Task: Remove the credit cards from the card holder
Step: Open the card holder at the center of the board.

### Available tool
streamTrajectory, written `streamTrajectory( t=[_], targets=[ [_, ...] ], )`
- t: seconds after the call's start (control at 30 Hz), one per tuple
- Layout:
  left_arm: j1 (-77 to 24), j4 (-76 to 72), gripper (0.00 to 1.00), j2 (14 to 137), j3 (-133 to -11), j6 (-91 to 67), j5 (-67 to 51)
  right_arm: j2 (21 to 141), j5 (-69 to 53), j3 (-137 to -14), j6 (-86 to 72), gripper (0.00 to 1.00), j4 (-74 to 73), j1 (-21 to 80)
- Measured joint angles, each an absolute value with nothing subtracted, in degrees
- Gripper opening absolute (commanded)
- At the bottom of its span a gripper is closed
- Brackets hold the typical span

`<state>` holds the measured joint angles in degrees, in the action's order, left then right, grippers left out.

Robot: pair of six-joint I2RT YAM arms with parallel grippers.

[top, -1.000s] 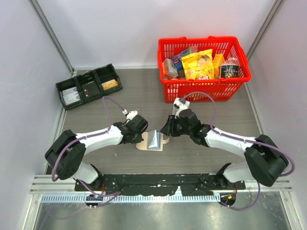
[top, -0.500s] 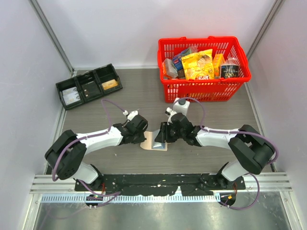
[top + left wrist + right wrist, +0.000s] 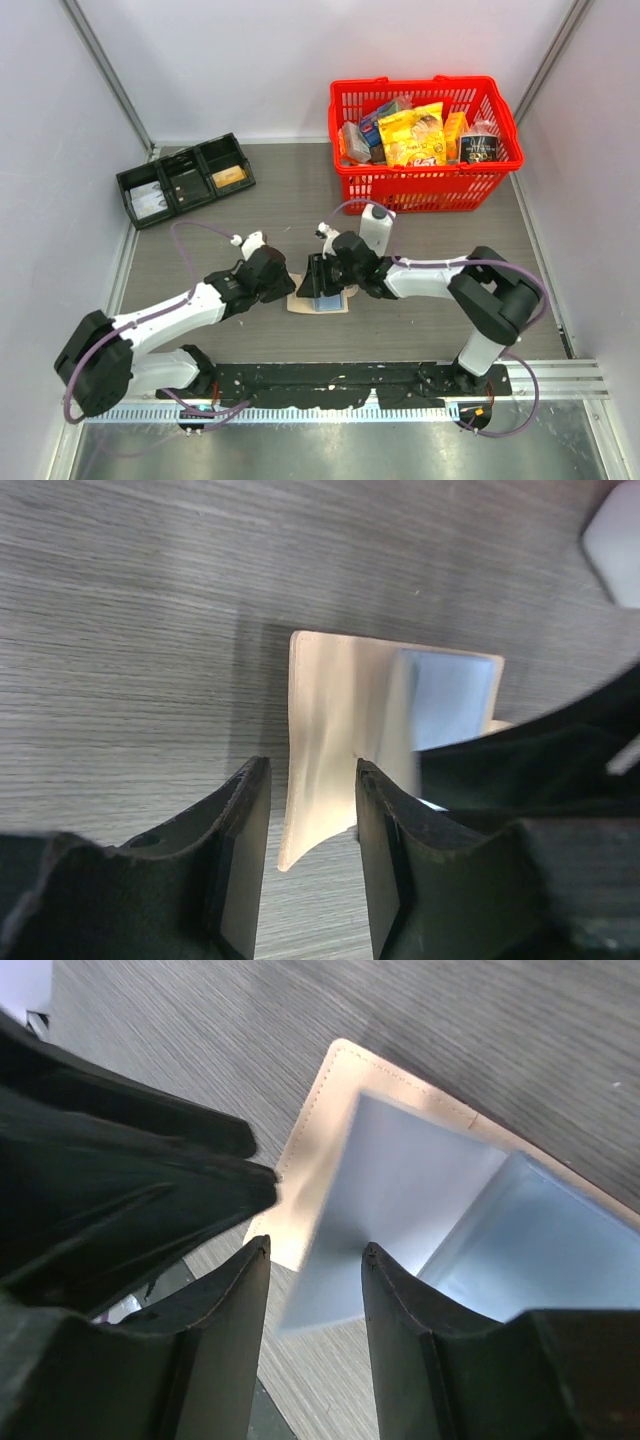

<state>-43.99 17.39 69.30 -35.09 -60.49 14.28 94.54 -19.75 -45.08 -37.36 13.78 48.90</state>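
**Left gripper let go of the card holder**

The left gripper, clamped shut a moment before, had sprung apart and eased back, with the tan flap's edge loose between its fingers. The right gripper had pushed in, spread astride a blue-grey panel. The card holder lay open on the table between them, seemingly not yet emptied.

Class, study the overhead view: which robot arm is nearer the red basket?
Right. The right arm bends just in front of the red basket; the left arm lies well off to the left, farther from it.
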Motion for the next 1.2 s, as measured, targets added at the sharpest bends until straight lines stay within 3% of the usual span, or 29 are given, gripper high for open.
streamTrajectory(
  t=[0.17,0.3,0.43,0.6,0.67,1.07,1.2],
  targets=[
    [-43.4,19.4,0.45,62.8,-34.1,-61.3,16.1,100.6,-21.7,-46.9,-37.5,0.61,15.3,49.9],
    [-43.4,20.8,0.45,59.4,-33.1,-61.4,17.0,103.0,-23.6,-48.2,-37.9,0.62,16.8,50.0],
    [-43.2,20.6,0.40,58.7,-33.1,-61.3,16.8,103.3,-23.9,-48.4,-38.0,0.51,17.3,50.0],
    [-43.1,19.8,0.30,62.0,-34.0,-61.1,15.2,103.4,-23.6,-48.4,-38.0,0.20,17.5,50.0],
    [-43.0,19.4,0.27,64.4,-35.0,-61.1,14.4,103.4,-23.3,-48.4,-38.1,0.15,17.5,50.0],
    [-43.0,16.0,0.16,75.2,-40.8,-59.5,8.8,98.5,-17.4,-47.7,-36.5,0.14,12.8,50.0],
    [-43.0,16.2,0.13,78.7,-40.9,-59.2,7.4,94.7,-12.5,-46.9,-35.9,0.21,9.4,50.0]
  ],
)
